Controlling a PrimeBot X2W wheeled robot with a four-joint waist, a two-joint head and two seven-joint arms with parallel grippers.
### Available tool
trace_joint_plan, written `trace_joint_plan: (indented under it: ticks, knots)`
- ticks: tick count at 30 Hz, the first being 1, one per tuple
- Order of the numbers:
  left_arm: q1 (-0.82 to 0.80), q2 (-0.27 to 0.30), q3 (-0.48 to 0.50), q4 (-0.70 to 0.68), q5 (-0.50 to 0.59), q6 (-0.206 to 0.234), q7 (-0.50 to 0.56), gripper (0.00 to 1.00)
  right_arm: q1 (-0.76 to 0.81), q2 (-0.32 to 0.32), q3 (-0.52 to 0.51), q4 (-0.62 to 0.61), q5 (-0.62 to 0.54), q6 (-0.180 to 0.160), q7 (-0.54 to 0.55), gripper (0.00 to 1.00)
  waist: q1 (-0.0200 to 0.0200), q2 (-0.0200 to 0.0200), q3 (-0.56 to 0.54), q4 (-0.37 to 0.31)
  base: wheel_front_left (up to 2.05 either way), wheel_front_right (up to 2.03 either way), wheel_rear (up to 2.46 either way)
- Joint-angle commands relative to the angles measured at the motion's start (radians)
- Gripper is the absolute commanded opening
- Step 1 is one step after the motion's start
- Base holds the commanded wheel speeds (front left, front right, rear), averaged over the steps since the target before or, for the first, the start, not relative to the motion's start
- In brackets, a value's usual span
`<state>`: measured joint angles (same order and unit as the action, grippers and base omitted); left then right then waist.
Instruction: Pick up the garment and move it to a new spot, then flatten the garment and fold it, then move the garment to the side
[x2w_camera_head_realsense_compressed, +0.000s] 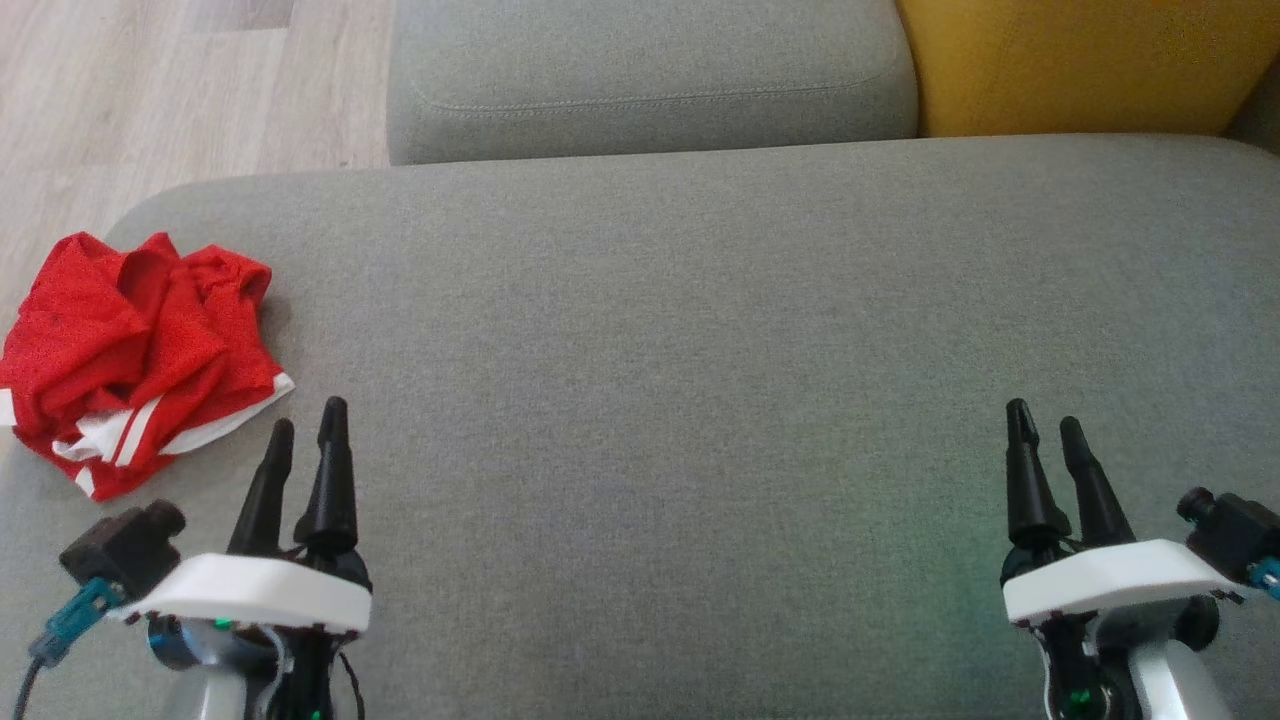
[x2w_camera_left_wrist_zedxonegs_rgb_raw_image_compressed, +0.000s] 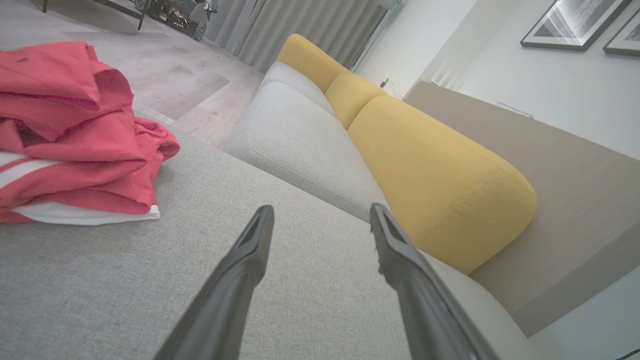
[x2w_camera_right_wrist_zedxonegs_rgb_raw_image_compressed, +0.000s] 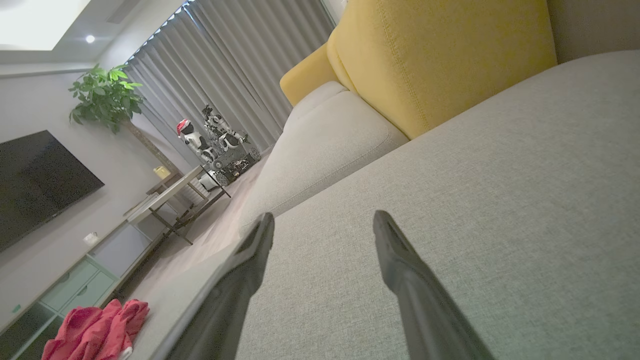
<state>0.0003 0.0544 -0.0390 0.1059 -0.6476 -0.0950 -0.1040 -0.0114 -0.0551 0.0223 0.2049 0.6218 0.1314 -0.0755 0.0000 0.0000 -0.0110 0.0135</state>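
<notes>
Jaws on both grippers are standing slightly apart, gripping nothing. Left gripper (x2w_camera_head_realsense_compressed: 308, 415) and right gripper (x2w_camera_head_realsense_compressed: 1043, 414) are hovering over the grey seat cushion (x2w_camera_head_realsense_compressed: 660, 330), near its front edge. A crumpled red garment with white stripes (x2w_camera_head_realsense_compressed: 130, 340) is lying at the cushion's left end, near the left gripper.

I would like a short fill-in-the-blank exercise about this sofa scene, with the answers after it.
The crumpled garment is ____ with white stripes.
Of the left gripper and the right gripper, the garment lies nearer the ____ one.
Both grippers are ____ and hold nothing.
The back cushion beyond the grey seat is ____.
Missing words: red; left; open; yellow.
</notes>
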Motion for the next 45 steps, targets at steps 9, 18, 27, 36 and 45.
trace_joint_plan:
  ticks: [9,18,27,36,45]
  knots:
    - [-0.015,0.028,-0.011,-0.030,0.136,0.030,-0.034,1.00,-0.042,-0.010,0.026,-0.038,-0.142,0.000,-0.025,1.00,0.0000,0.0000,-0.003,-0.001,0.00,0.00,0.00]
    - [-0.008,0.035,-0.028,-0.022,0.227,0.046,-0.058,1.00,-0.043,-0.010,0.034,-0.033,-0.249,-0.001,-0.040,1.00,0.0000,0.0000,-0.007,0.003,0.00,0.00,0.00]
    - [-0.004,0.046,-0.048,-0.026,0.337,0.066,-0.084,1.00,-0.044,-0.008,0.038,-0.027,-0.368,-0.001,-0.056,1.00,0.0000,0.0000,-0.009,0.004,0.00,0.00,0.00]
    - [0.002,0.051,-0.065,-0.019,0.446,0.083,-0.113,1.00,-0.040,-0.003,0.040,-0.022,-0.492,-0.001,-0.076,1.00,0.0000,0.0000,-0.012,0.005,0.00,0.00,0.00]
    - [0.007,0.047,-0.071,0.002,0.525,0.095,-0.140,1.00,-0.036,0.003,0.030,-0.024,-0.545,-0.001,-0.090,1.00,0.0000,0.0000,-0.015,0.007,0.00,0.00,0.00]
